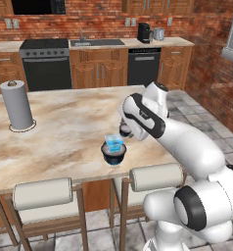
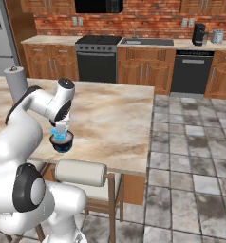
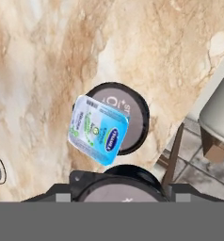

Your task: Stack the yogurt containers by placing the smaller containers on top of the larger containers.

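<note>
A squat dark navy yogurt tub (image 1: pixel 113 155) (image 2: pixel 62 144) with a grey foil lid (image 3: pixel 133 109) stands near the front edge of the marble island. A smaller light-blue yogurt cup (image 1: pixel 114 143) (image 2: pixel 59 136) (image 3: pixel 99 130) sits on that lid, off-centre and slightly askew. My gripper (image 1: pixel 124 130) (image 2: pixel 61 125) (image 3: pixel 118 192) hovers just above and beside this stack. Its jaws are shut on a small round dark-rimmed yogurt pot (image 3: pixel 118 186), which shows between the fingertips at the bottom of the hand view.
A tall grey paper-towel roll (image 1: pixel 16 104) (image 2: pixel 15 80) stands far left on the island (image 1: pixel 64 122). Two padded stools (image 1: pixel 42 192) (image 1: pixel 155 176) (image 2: pixel 80 172) are tucked under the island's front edge, close below the stack. Tiled floor lies to the right.
</note>
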You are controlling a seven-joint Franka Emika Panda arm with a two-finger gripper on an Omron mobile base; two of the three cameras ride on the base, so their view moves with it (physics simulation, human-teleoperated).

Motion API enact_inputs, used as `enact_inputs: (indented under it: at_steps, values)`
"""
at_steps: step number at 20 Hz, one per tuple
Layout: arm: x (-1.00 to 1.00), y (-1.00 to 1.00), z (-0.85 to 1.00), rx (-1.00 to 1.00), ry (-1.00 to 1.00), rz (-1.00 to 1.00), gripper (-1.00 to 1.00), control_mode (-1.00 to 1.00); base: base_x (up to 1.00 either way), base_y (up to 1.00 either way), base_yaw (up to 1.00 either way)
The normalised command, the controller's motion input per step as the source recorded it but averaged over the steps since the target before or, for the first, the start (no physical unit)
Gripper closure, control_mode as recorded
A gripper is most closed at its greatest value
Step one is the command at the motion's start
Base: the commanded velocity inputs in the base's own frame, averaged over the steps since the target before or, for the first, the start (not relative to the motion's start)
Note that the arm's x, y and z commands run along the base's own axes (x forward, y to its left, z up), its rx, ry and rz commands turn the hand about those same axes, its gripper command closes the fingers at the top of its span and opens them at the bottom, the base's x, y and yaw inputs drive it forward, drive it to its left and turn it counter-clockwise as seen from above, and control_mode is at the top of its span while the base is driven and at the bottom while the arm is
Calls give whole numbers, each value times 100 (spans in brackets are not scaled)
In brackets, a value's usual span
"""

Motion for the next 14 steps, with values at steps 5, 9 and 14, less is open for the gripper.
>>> enact_inputs:
  at_steps: [5, 9, 14]
  values:
    - [6, 10, -10, 0, 0, 0, 100, -100, 0, 0, 0]
    - [10, 2, -12, -1, 0, 0, 100, -100, 0, 0, 0]
    - [10, 0, -9, -2, 0, 0, 100, -100, 0, 0, 0]
